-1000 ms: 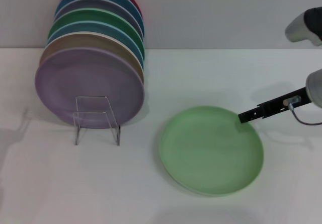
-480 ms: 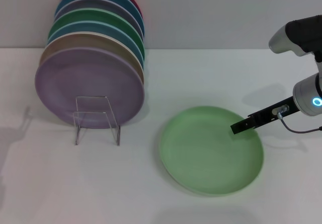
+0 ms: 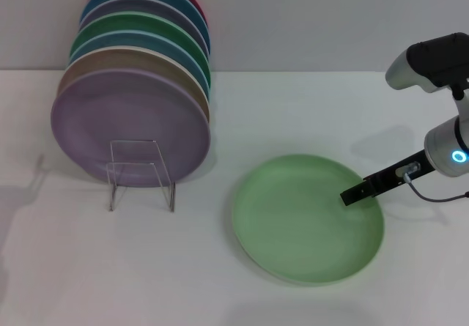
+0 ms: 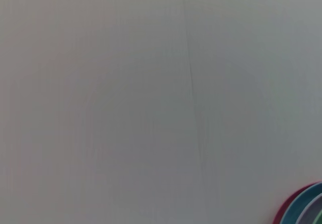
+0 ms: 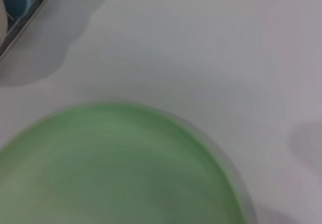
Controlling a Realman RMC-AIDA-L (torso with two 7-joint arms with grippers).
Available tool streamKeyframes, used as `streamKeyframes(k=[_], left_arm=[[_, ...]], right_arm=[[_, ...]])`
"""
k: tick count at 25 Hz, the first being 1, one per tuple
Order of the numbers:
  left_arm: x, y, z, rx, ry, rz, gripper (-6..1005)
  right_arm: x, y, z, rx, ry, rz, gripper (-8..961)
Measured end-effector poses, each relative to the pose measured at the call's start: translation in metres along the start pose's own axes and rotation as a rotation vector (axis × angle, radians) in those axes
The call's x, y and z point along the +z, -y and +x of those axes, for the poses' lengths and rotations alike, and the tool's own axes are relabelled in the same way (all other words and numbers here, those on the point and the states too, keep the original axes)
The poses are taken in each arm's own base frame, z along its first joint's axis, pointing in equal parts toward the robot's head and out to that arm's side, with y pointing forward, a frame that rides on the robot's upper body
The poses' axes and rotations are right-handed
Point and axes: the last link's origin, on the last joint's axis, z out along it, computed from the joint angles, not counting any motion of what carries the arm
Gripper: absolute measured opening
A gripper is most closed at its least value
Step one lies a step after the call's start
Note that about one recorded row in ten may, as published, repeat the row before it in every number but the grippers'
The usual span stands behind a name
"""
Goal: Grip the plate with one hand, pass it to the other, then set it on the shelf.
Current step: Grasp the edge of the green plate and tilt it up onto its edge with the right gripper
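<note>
White tabletop, pale wall behind. Landmark: the mint plate (image 3: 308, 218), lying flat near the front edge. Right gripper (image 3: 353, 195) reaches over the plate's right rim, angled low, probably lining up a rim pinch; cannot tell whether its fingers are apart or together. Left of the plate and farther back, the wire shelf (image 3: 141, 173) props a leaning stack of coloured plates (image 3: 130, 124). Left gripper not visible.

My tabletop (image 3: 308, 113) was plain white. The pale green plate (image 3: 308, 220) lay flat on it, off to my right. Well apart on the left sat the little wire shelf (image 3: 141, 173), with a row of colored plates (image 3: 132, 124) standing on edge behind it.
</note>
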Motion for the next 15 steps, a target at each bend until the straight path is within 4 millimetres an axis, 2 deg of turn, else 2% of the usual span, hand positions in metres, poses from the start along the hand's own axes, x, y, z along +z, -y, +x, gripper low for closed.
streamKeyframes(k=[12,15], left_arm=[[0.0012,-0.002,0.002,-0.003,-0.014,-0.006,792],[0.0016,-0.0025,0.0024,-0.004,-0.016,-0.008,790]], right_arm=[[0.0028,-0.0017,0.0008,-0.001,-0.01,0.001,739],[0.0028,-0.002,0.0004,0.002,-0.008,-0.001,605]])
